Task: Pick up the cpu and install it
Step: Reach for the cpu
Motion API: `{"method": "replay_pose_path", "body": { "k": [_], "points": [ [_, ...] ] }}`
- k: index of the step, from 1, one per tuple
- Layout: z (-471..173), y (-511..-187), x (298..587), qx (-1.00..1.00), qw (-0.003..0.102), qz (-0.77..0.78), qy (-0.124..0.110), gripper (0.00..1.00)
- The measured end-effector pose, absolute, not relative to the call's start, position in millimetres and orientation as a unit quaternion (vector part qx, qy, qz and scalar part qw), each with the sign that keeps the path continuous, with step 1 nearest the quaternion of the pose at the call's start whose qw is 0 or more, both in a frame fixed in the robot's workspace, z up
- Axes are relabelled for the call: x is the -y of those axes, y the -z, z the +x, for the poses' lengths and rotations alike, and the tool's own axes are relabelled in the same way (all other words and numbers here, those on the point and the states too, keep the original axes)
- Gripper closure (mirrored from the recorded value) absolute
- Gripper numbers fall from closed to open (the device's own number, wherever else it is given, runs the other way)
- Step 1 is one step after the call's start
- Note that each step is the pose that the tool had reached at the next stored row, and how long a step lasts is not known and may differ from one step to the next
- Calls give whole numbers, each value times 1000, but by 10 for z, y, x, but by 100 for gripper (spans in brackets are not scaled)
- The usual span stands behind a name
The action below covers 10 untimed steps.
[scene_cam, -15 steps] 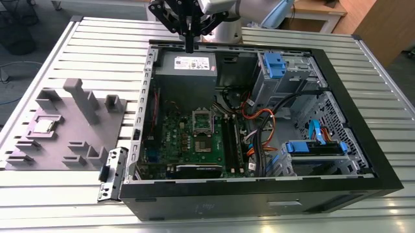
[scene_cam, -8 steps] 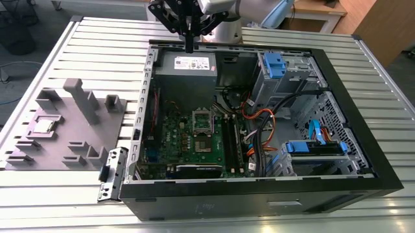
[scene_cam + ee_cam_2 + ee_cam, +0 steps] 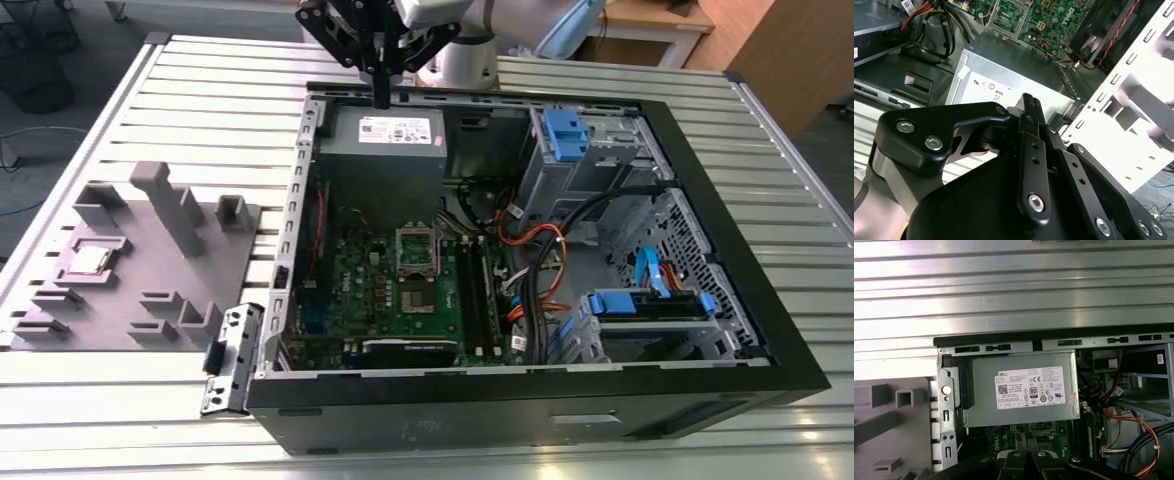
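Silver-grey cpu point(image 3: 90, 260) is looking light, stiff, fragile: you should be pinching opposite edges; your gripper point(image 3: 383, 98) is hanging closed, empty.

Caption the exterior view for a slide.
Shut pincer hangs above the power supply; the cpu lies in the grey tray at the exterior view's left.

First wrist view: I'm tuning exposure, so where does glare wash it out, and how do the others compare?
In the first wrist view, glare whitens the table slats; in the second wrist view, the case rim is washed out beside the dark end effector; the exterior view is evenly lit, the cpu distinct.
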<state>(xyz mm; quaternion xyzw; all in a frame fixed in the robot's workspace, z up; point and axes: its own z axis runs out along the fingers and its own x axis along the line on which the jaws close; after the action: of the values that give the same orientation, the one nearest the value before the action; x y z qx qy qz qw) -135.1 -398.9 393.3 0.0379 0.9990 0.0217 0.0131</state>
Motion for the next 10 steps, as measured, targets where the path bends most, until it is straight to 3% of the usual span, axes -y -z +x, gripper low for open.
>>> {"method": "replay_pose_path", "body": {
  "k": [10],
  "points": [
    [-1494, -3933, 3989, -999, 13, 38, -22, 89]
  ]
}}
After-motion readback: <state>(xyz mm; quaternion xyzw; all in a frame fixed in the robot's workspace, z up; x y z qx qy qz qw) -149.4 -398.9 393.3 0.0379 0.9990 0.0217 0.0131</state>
